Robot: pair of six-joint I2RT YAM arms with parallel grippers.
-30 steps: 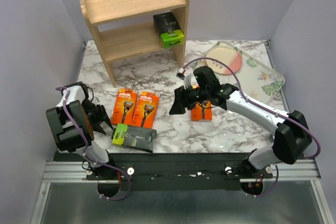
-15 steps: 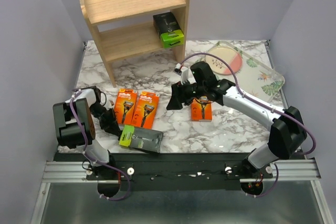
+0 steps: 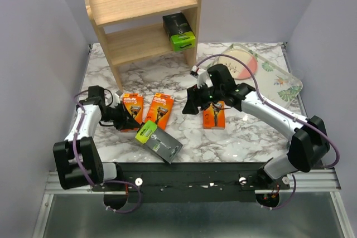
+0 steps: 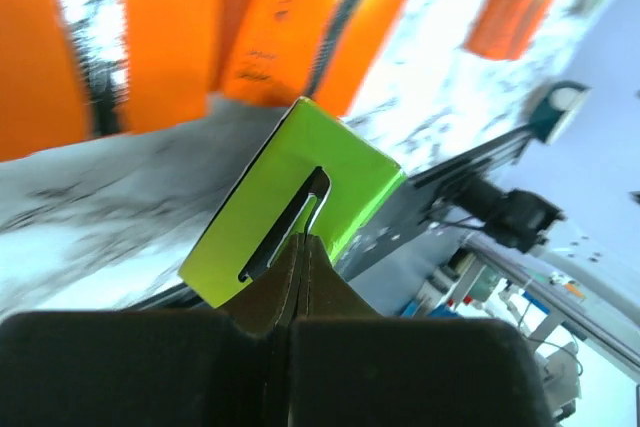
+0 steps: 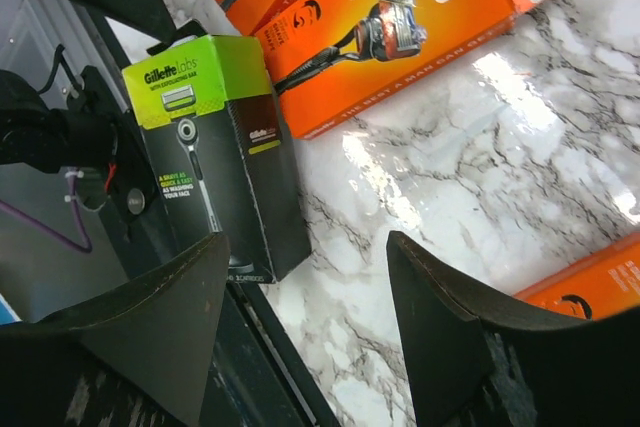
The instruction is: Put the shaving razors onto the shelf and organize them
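Of the five flat razor packs, one dark grey pack with a lime-green end, the shelved grey pack (image 3: 179,33), is sitting on the lower tier of the light wooden two-tier shelf (image 3: 139,1), close to its right side panel. The three orange packs are lying on the white marbled worktop (image 3: 162,76). The loose grey pack (image 3: 162,143) is tilted near the front edge, its lime-green end raised toward the left arm. Just behind it, the left orange pack (image 3: 131,111) and the middle orange pack (image 3: 158,110) are lying side by side. The right orange pack (image 3: 214,116) is lying apart, further right.

The left claw (image 4: 300,247) is pressing its fingers fully together right at the lime-green end. I cannot tell whether it is pinching the card. The right claw (image 5: 305,327) is hanging wide open over the worktop beside the right orange pack, holding nothing.

At the far right, a floral rectangular tray (image 3: 281,85) is carrying a pink round plate (image 3: 239,62).
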